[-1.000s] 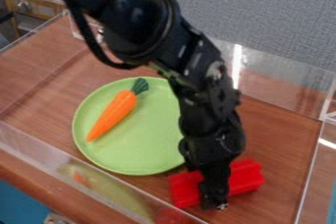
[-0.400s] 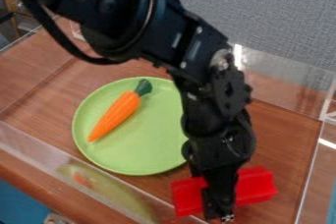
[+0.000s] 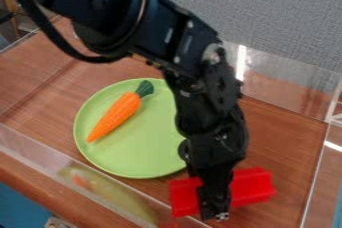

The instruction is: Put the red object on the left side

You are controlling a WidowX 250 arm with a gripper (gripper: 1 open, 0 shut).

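Gripper [image 3: 214, 210] clamped around the red block [image 3: 245, 188]; no legible writing on either

Light: moderate, even | glare: streak on clear panel [image 3: 242, 62] | black arm [image 3: 147, 22]: dark, little detail

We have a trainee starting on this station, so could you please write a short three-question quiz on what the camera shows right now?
1. True or false: the orange carrot lies on the green plate.
2. Multiple choice: which thing is the claw at? A) the carrot; B) the red block; C) the plate's rim.
3. Fill in the blank: the task asks for the red block to go on the ____ side.

Key: 1. true; 2. B; 3. left
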